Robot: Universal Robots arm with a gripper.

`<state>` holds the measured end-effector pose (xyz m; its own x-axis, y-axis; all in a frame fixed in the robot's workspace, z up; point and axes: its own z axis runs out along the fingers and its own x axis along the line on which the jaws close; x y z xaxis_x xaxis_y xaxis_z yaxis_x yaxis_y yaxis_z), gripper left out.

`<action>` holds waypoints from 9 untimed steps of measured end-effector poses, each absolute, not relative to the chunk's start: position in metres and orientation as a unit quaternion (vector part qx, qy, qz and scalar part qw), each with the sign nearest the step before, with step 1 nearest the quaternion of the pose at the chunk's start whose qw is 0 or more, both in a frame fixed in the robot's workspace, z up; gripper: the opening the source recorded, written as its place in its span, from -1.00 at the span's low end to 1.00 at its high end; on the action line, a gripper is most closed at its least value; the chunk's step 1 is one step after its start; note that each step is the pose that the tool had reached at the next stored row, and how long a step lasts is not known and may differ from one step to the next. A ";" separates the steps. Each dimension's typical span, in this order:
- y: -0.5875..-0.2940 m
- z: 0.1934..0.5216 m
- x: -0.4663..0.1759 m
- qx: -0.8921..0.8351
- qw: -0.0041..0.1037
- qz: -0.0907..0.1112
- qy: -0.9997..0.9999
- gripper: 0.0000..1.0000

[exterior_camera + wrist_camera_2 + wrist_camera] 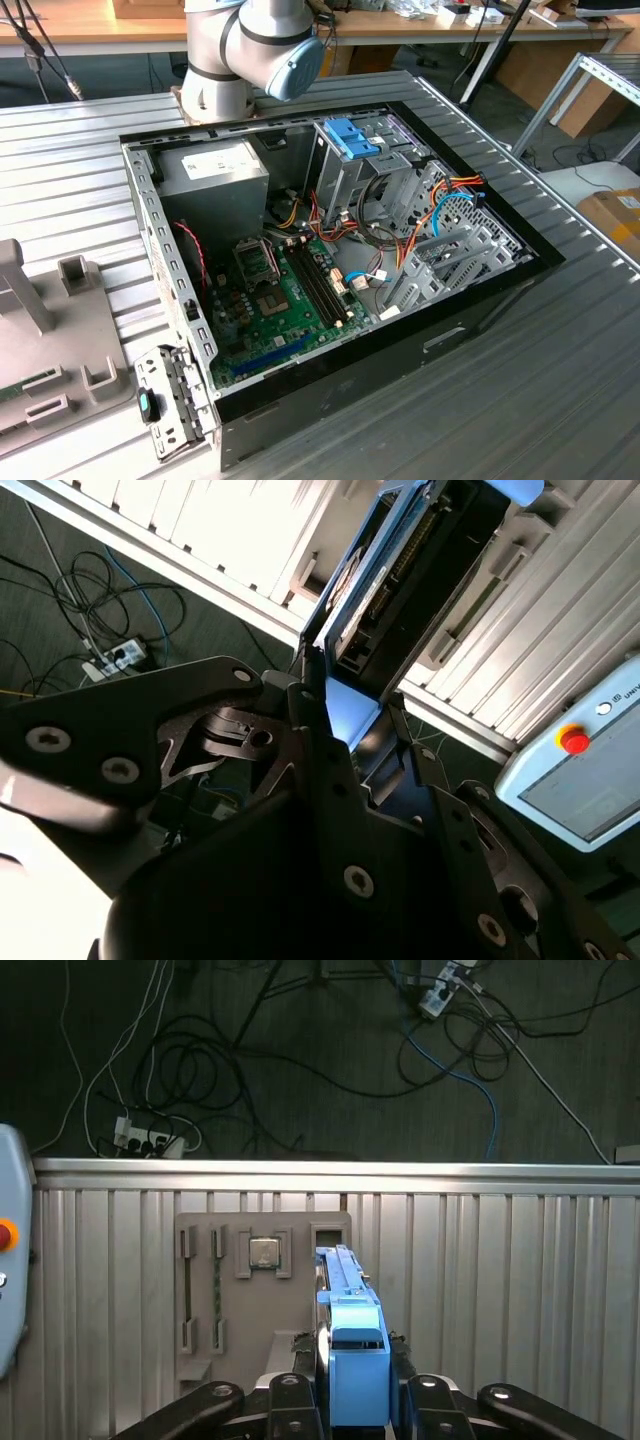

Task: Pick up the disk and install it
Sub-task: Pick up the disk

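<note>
In both wrist views my gripper (352,1400) is shut on the disk (350,1345), a flat drive seen edge-on with a light blue plastic bracket around it. The dark fingers (290,1400) press on either side of the bracket. In the second wrist view the disk (405,575) sticks out past the gripper (345,730), its dark underside and blue frame showing. It hangs in the air above the ribbed metal table (500,1290). The open computer case (330,250) lies on its side in the exterior view, with a metal drive cage (350,165) at its far side.
A grey fixture plate (230,1300) holding a square chip (264,1252) lies on the table below the disk, and at the exterior view's left (50,350). A grey power-supply box (215,170) sits in the case. A control pendant with a red button (575,740) rests nearby. Cables (200,1070) lie on the floor.
</note>
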<state>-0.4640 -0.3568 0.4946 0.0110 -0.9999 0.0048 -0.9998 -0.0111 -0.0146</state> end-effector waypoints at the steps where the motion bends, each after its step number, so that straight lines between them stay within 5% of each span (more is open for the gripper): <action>1: -0.357 0.495 -0.464 -0.711 0.003 -0.007 0.703 -0.26; 9: -0.357 0.503 -0.464 -0.711 0.003 -0.007 0.703 -0.26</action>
